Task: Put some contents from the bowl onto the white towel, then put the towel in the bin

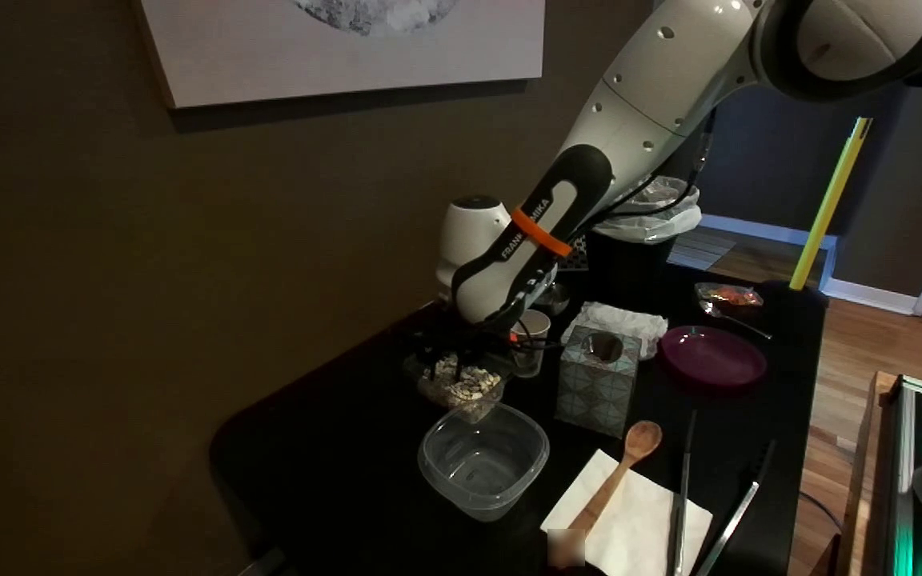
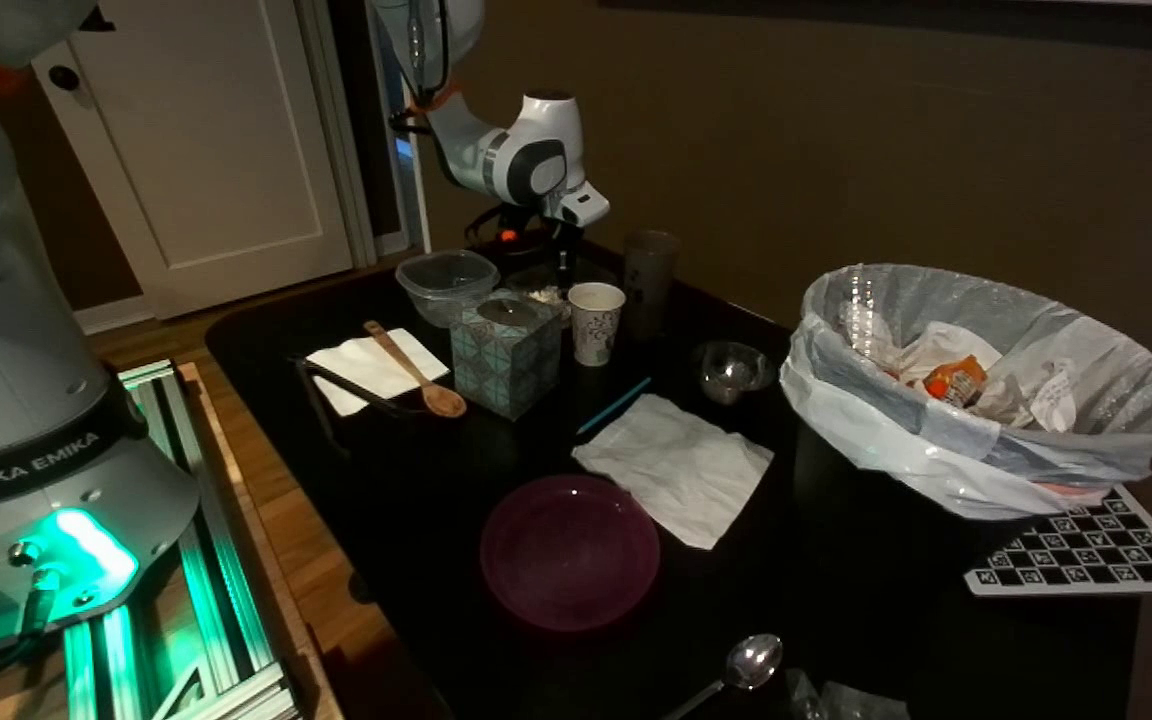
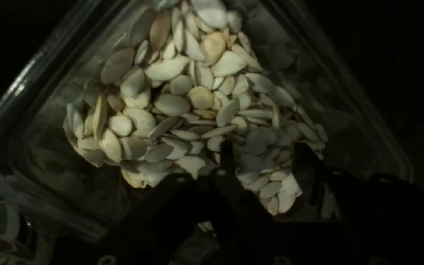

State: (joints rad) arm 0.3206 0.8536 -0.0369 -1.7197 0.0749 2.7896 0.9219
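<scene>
Your tool [image 3: 264, 151], jaws parted, has the pumpkin seeds [image 3: 197, 101] in the clear plastic tub [image 3: 17, 82] directly beneath and between its tips, though the dark wrist view leaves you unsure whether they touch.

My black table [image 1: 333, 472] carries a lot. On it I see a white towel [image 2: 681, 470] just beside a purple plate [image 2: 570, 553], and a blue stick [image 2: 614, 405] along one side of the towel. A patterned tissue box [image 2: 506, 365] stands near a paper cup [image 2: 596, 335], with a tall cup [image 2: 648, 285] and a small see-through bowl [image 2: 734, 374] not far off. I have a tub of seeds [image 3: 20, 81] near another plastic tub [image 1: 483, 472]. A wooden spoon [image 1: 607, 492] lies across a white napkin [image 1: 637, 532], tongs [image 1: 680, 512] overlap that napkin, and a metal spoon [image 2: 753, 662] rests near the plate.
</scene>
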